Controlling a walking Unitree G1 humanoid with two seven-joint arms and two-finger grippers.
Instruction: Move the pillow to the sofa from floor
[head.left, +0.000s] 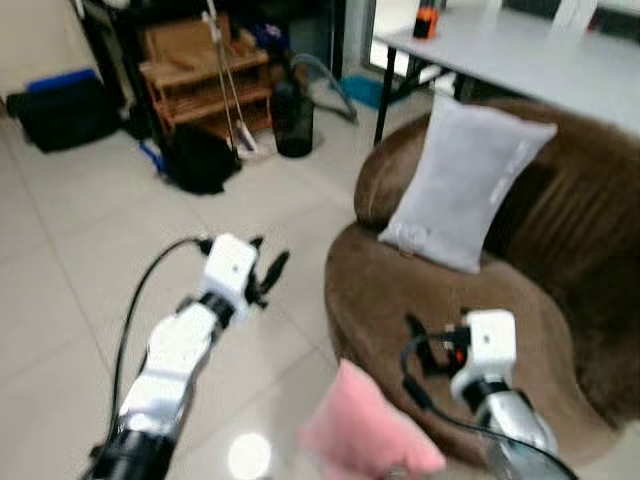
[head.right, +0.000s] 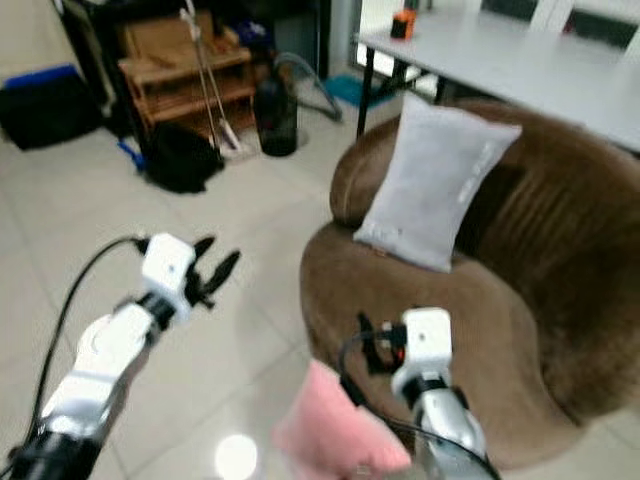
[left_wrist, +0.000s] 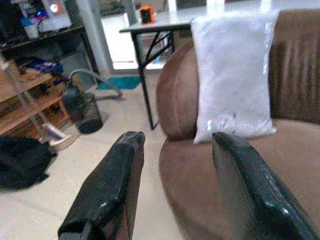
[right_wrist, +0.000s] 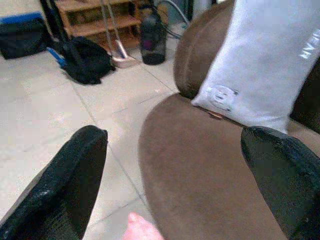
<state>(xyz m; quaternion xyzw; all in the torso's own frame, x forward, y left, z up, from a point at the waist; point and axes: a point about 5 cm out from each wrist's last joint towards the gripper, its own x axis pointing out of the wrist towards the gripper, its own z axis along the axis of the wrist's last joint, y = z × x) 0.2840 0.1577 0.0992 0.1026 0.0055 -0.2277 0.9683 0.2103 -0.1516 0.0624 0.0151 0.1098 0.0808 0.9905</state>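
A pink pillow (head.left: 365, 425) lies on the tiled floor against the front of the round brown sofa (head.left: 395, 300); its tip also shows in the right wrist view as the pink pillow (right_wrist: 137, 226). A grey pillow (head.left: 465, 180) leans upright against the sofa's backrest. My left gripper (head.left: 268, 262) is open and empty, held in the air above the floor to the left of the sofa. My right gripper (head.left: 412, 340) is open and empty, just over the sofa seat's front edge, above and right of the pink pillow.
A white table (head.left: 520, 50) with black legs stands behind the sofa, an orange object (head.left: 427, 20) on it. At the back left are a wooden shelf (head.left: 200, 70), a dark bin (head.left: 293, 120) and black bags (head.left: 200, 160). Open tiled floor lies to the left.
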